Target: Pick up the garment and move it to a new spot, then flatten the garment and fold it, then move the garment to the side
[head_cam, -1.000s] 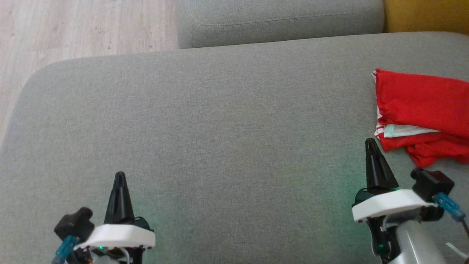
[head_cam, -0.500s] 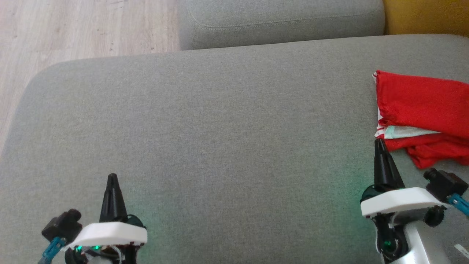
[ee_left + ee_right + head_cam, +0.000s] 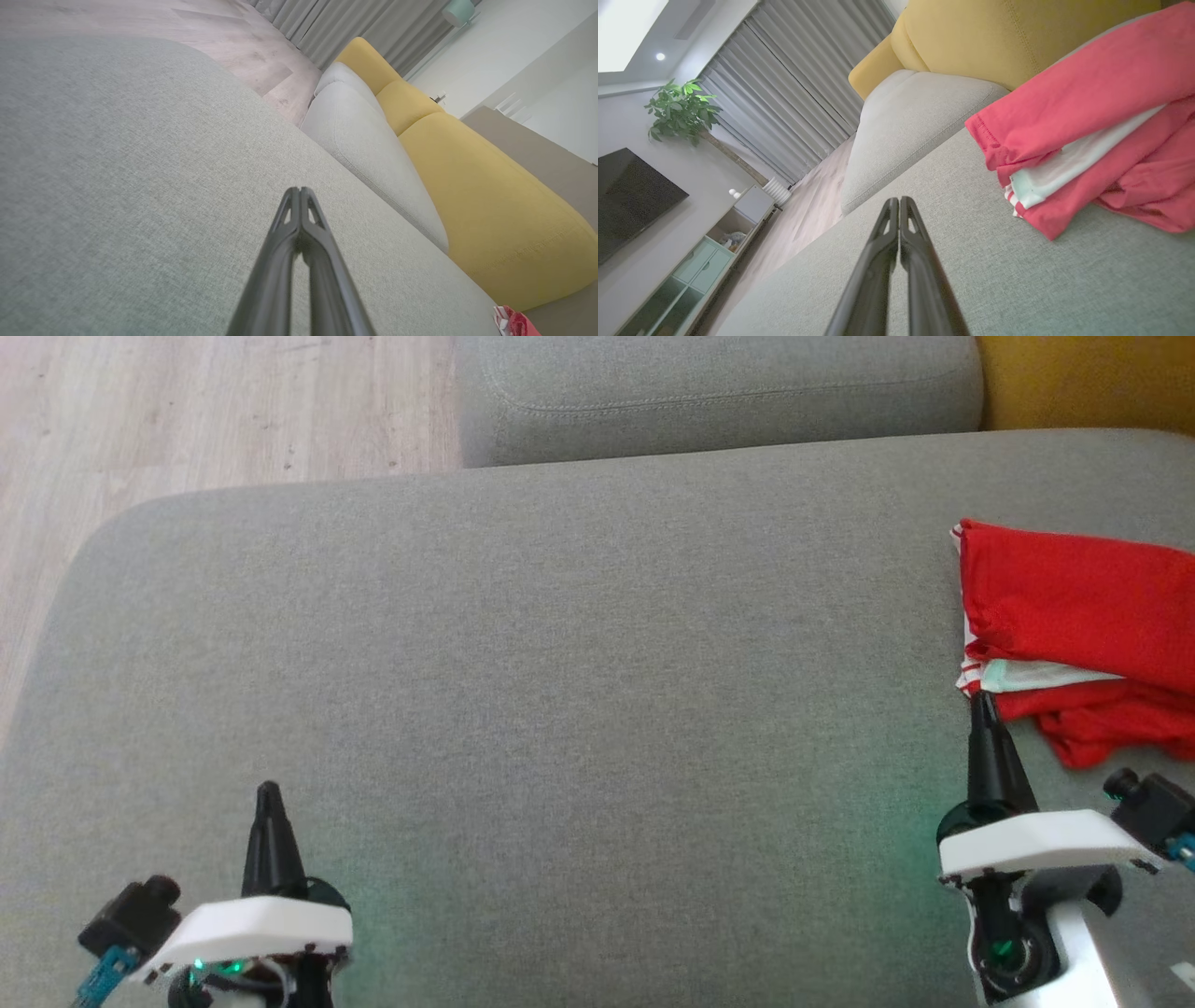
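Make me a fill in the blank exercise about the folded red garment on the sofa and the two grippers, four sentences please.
1. The folded garment lies on a ____ seat cushion.
2. The left gripper and the right gripper both hold nothing, and their jaws are ____.
3. In the head view, the garment lies nearest the ____ gripper.
4. In the right wrist view, a ____ backrest rises behind the garment.

Missing words: grey; shut; right; yellow.

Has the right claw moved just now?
Yes. The right claw has slid rightward: its tip now lies at the near-left corner of the garment, no longer left of it.
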